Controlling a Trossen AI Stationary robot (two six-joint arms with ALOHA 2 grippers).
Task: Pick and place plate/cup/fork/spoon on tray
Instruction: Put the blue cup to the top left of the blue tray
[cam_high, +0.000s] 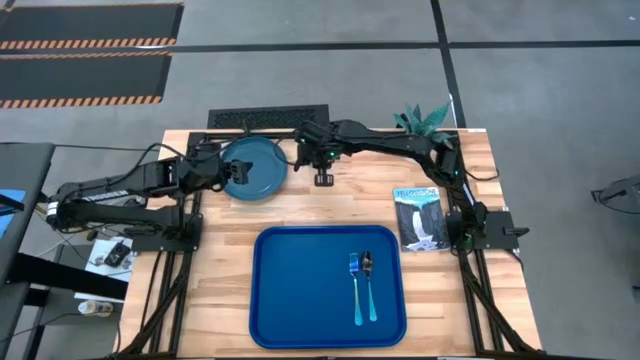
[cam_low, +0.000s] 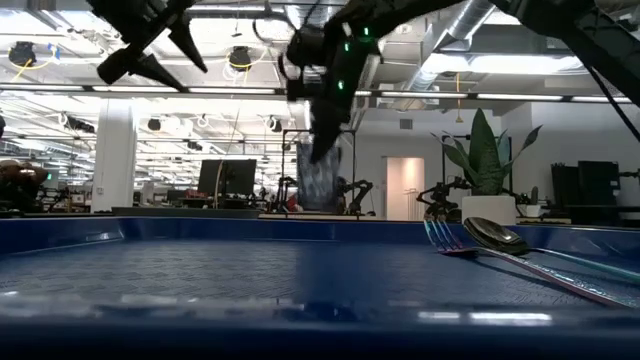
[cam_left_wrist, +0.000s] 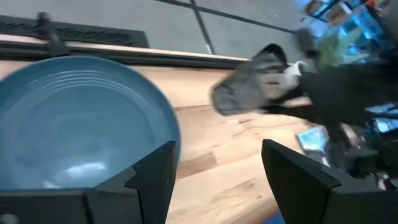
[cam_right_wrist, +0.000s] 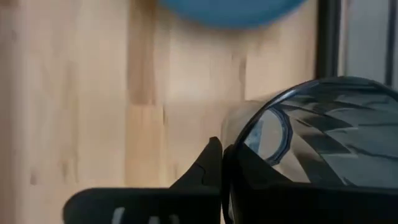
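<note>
the low view looks across into a big open room with white columns, ceiling ducts, strip lights and more robot arms far back. one wooden table (cam_high: 330, 215) sits on a grey floor with black mats edged in orange stripes. one blue tray (cam_high: 300, 290) lies at the table's near middle, holding one fork (cam_high: 355, 285) and one spoon (cam_high: 368, 285) side by side toward its right. one teal plate (cam_high: 255, 170) rests on the wood at the far left of the table, off the tray. one booklet (cam_high: 420, 218) lies right of the tray, and one potted plant (cam_high: 428, 118) stands at the far right corner. the left gripper (cam_high: 222, 166) hovers high over the plate's left rim, fingers part open. the right gripper (cam_right_wrist: 227, 162) holds the one clear glass cup (cam_right_wrist: 323, 137) off the wood just right of the plate.
</note>
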